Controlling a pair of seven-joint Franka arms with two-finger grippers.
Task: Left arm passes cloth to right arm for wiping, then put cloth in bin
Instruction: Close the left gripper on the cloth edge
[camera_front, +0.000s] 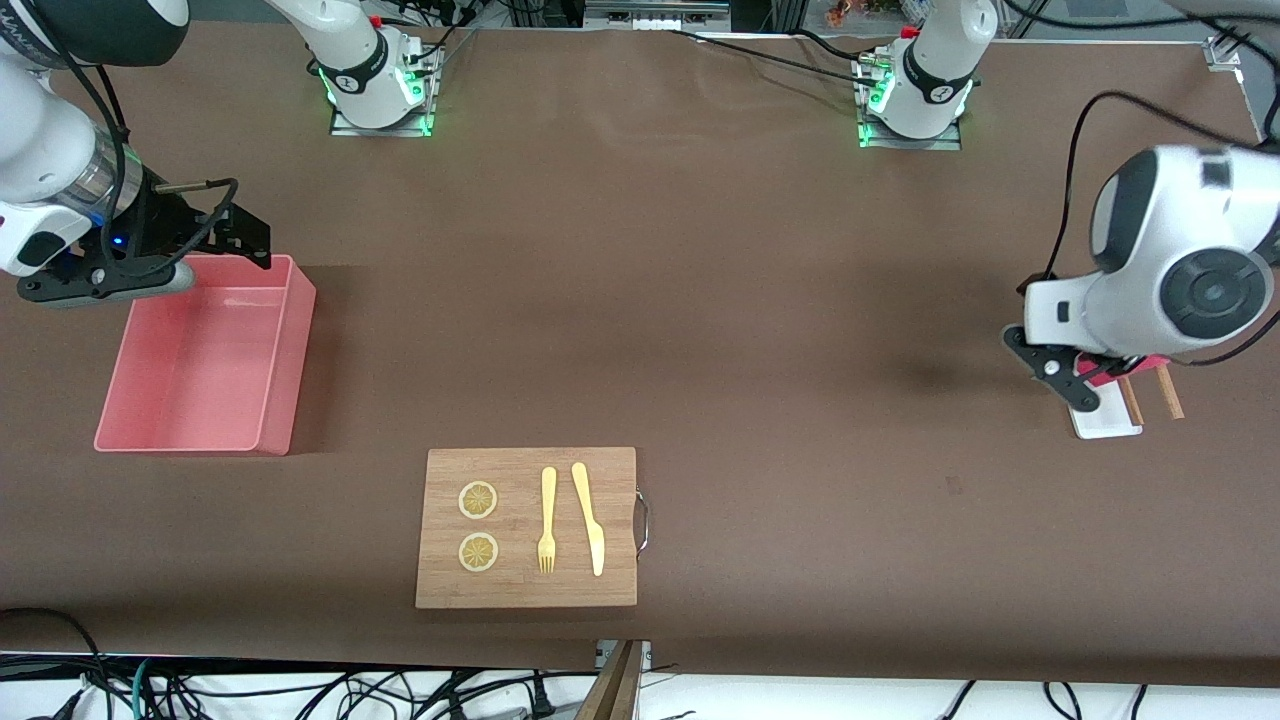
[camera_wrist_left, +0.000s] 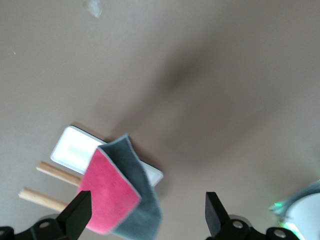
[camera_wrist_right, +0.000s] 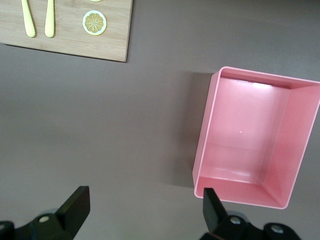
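Right gripper (camera_front: 235, 240): fingers spread, empty, waiting beside the empty bin (camera_front: 285, 360). Left gripper (camera_wrist_left: 147, 212): fingers spread, above the cloth (camera_wrist_left: 120, 192), which lies on the white tray (camera_wrist_left: 75, 147). Step: pickup, likely. Next: descend, straddle cloth, close.

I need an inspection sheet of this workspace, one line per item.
Surface: brown table, bare in the middle.
Job's things: cloth lies on a small white tray at the left arm's end; bin empty at the right arm's end.
Clutter: cutting board with fork, knife, two lemon slices; two wooden sticks beside the tray.
Grippers: left gripper open over the cloth; right gripper open beside the bin.
Cables: along the table edges.
Surroundings: equipment beyond the back edge, white floor and a wooden post at the front.
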